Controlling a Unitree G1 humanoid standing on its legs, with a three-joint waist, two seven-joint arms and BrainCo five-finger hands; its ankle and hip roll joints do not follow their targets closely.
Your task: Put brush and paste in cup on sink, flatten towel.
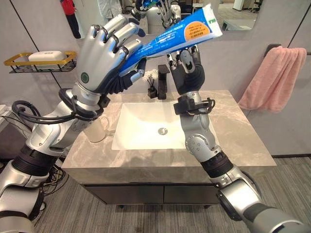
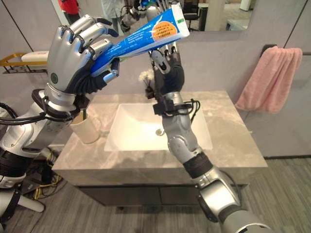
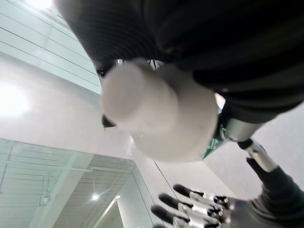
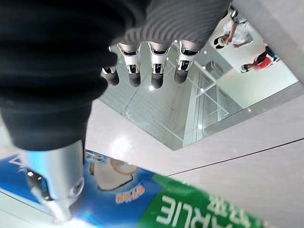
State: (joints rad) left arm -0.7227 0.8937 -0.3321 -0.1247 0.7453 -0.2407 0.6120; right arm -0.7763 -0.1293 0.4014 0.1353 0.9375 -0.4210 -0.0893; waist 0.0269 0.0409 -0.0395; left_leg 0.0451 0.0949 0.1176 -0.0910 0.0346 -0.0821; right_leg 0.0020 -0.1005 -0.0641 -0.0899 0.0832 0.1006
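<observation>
Above the sink [image 1: 127,127], the left hand [image 1: 99,58] is holding up the toothpaste tube [image 1: 175,35], its fingers curling round the lower end. The tube is blue with a white and green crimped end and an orange patch on its side, and it is slanting upward toward the mirror [image 1: 228,14]. In the left wrist view its white cap [image 3: 156,114] is sitting right against the camera, so the rest of the tube is hidden there. The right hand [image 1: 187,65] is standing upright just behind and below the tube, fingers fairly straight and relaxed; whether it is touching the tube I cannot tell, since the tube is covering the fingertips in the eye views. In the right wrist view the fingers [image 4: 156,66] are showing straight with the tube's printed side passing close by. A pale cup [image 2: 87,128] is standing on the grey stone surface [image 1: 233,141] left of the sink, partly hidden behind the left arm. A dark tap [image 1: 163,80] is standing at the back rim, with small dark things beside it too small to make out. A pink towel [image 1: 272,80] is hanging bunched from a hook on the right wall. A wire shelf [image 1: 41,63] with soap is hanging on the left wall.
</observation>
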